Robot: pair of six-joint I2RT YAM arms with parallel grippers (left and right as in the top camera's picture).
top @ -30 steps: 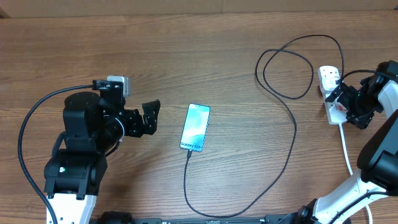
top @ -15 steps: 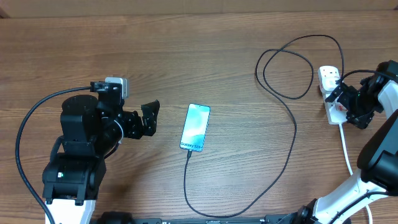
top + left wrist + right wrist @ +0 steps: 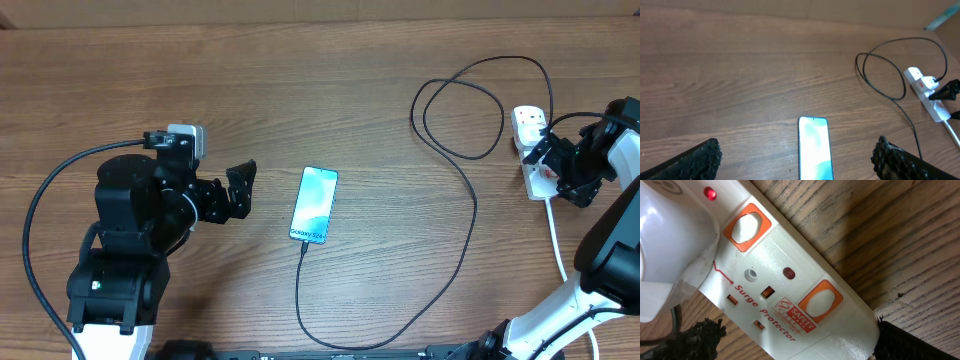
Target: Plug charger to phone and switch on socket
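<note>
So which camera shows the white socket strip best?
The right wrist view: the socket fills it, so you can read Surge Protector and see orange-rimmed switches and a red light. Overhead and left wrist show it only small, near the right edge.

The left arm [image 3: 130,215] is built of black housings, some blocky and some rounded, above a white lower link [image 3: 112,330]. A small green light [image 3: 97,285] shows on the lower black housing. A light grey camera box [image 3: 188,135] is fitted at the wrist. A thick black cable [image 3: 40,230] leaves the wrist and loops along the outer side. The left gripper [image 3: 242,188] is black throughout, and its fingers [image 3: 695,161] have a rough, grainy black surface.

The right arm [image 3: 610,250] has black housings on white tubular links [image 3: 560,305]. A thin black wire [image 3: 570,120] arcs over the wrist. The right gripper [image 3: 543,165] is black, and its fingertips [image 3: 705,335] are equally coarse.
</note>
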